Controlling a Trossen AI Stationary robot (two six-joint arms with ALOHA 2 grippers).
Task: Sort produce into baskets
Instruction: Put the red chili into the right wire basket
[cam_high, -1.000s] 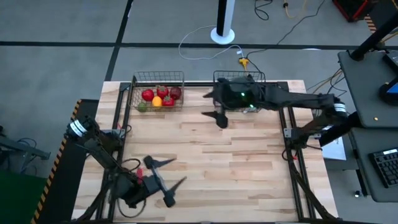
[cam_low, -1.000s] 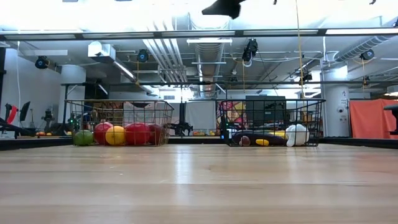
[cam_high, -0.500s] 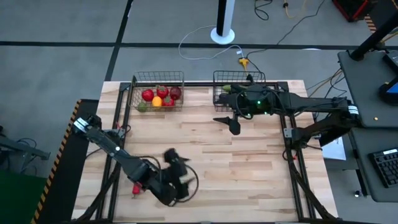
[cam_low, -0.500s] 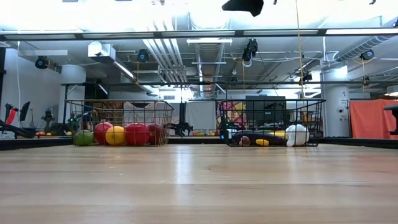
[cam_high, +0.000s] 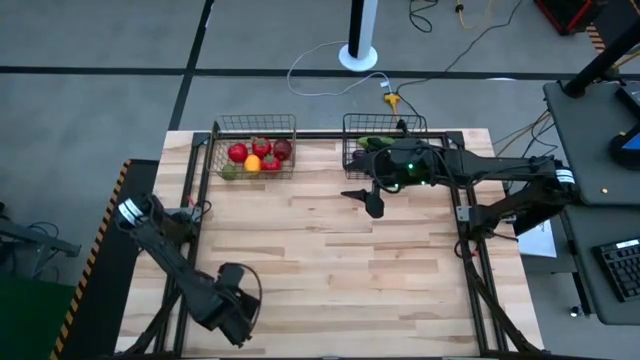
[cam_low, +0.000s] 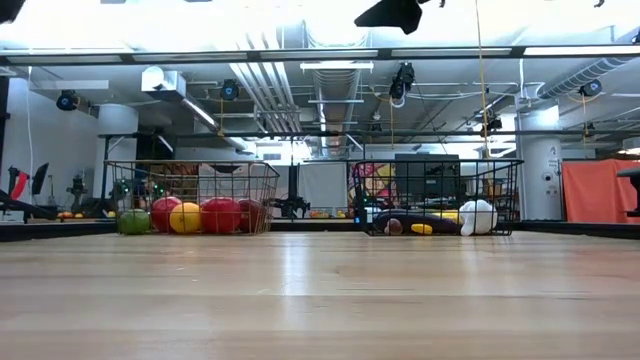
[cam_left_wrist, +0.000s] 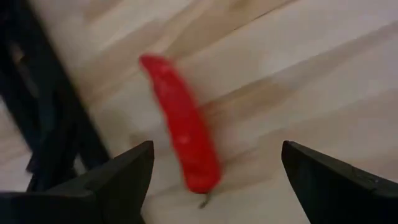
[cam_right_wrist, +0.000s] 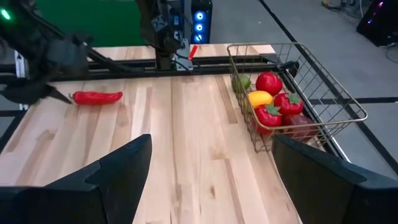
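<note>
From above, the right gripper (cam_high: 368, 197) hangs wide open and empty beside the right basket (cam_high: 352, 150), while the left wrist view catches the left gripper (cam_left_wrist: 214, 180), spread wide, over a red pepper (cam_left_wrist: 181, 140) on the counter (cam_left_wrist: 323, 81).

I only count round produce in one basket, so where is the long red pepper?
The red pepper lies on the table's near-left part under the open left tool, far from both baskets.
</note>
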